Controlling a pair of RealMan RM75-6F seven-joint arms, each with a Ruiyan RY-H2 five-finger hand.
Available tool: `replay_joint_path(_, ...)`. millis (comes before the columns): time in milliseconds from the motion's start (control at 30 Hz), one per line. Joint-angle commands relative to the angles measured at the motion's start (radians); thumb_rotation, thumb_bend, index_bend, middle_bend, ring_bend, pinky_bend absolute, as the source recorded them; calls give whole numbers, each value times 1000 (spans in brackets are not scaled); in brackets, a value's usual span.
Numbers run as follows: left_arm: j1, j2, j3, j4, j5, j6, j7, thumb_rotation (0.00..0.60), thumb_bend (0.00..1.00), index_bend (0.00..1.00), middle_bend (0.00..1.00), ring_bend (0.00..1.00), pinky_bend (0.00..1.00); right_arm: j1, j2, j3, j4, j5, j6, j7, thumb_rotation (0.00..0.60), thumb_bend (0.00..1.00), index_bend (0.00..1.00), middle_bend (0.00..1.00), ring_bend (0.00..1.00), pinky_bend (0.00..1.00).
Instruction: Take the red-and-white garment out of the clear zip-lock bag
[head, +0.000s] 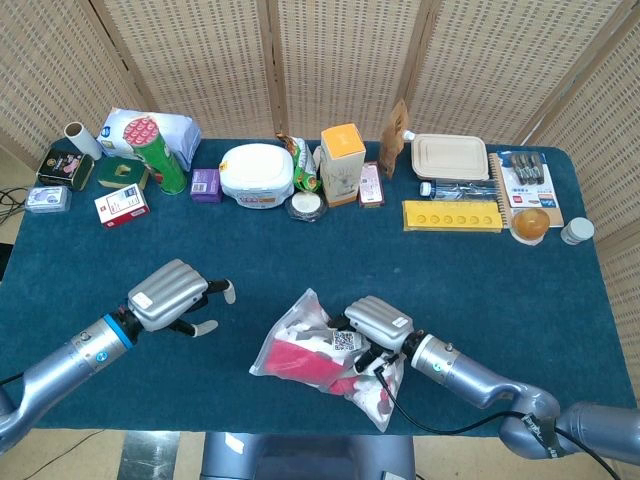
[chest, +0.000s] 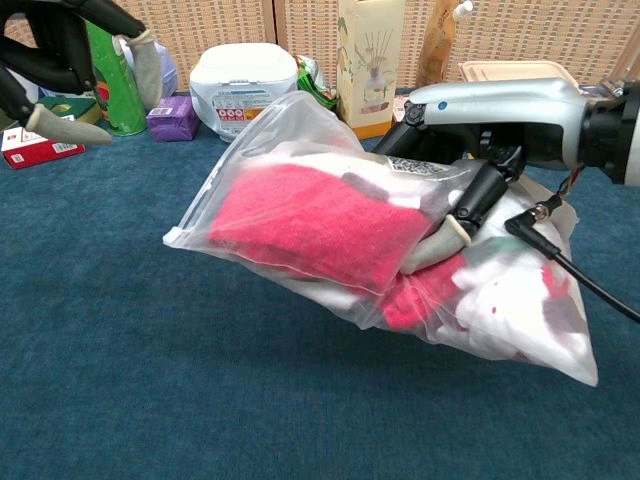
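Clear plastic, crinkled and glossy, forms the zip-lock bag (chest: 330, 235), which the right robot hand (head: 377, 322) grips from above and holds just off the dark blue surface (head: 450, 270), near its front edge at about six o'clock from the middle of the cloth. Inside the bag the red-and-white garment (chest: 320, 220) is bunched: a red fold fills the end pointing toward nine o'clock in the chest view, and white fabric with red patches sags toward four o'clock. The right robot hand sits at about one o'clock of the red fold, its fingers (chest: 470, 205) curled down over the top of the plastic and pressing into it. The left robot hand (head: 170, 295) hangs over the surface, well apart from the bag at its nine o'clock, holding nothing, its fingers loosely curved and apart. The step in hand appears to be bringing that free hand to the bag. To do it well, the right robot hand should hold the bag steady and lifted, while the left goes for the loose plastic edge at the nine o'clock end rather than the bulging middle, pinching plastic alone. Which end carries the zip seal cannot be told here, so that should be settled before pulling.
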Motion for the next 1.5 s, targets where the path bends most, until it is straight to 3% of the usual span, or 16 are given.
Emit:
replay_joint_path(33,-38,-21,3,8,8,-28,-39,573,283,420,1000,1000,1000,2,-4,-2,1,-9,7,15,528,214,887,915,1000,1000)
replay_joint_path(433,-124,-106,29,47,73,-21,-90,574,283,420,1000,1000,1000,12,-6,-14,-14,-54,38,85,528,215,887,915,1000,1000)
replay_joint_path(700,-137,-163,45,88,102,51,-59,573,249,420,1000,1000,1000,16,0,-28,-12,-71,54,125,529,215,887,915,1000,1000)
replay_joint_path(1133,-151,-188,78,118,129,105,-38,569,191,272,1000,1000,1000,18,12,-38,-11,-85,80,171,525,216,887,915,1000,1000)
replay_joint_path(1500,-173,-251,85,139,133,146,-53,569,203,277,1000,1000,1000,19,18,-48,-13,-101,104,212,526,216,887,915,1000,1000)
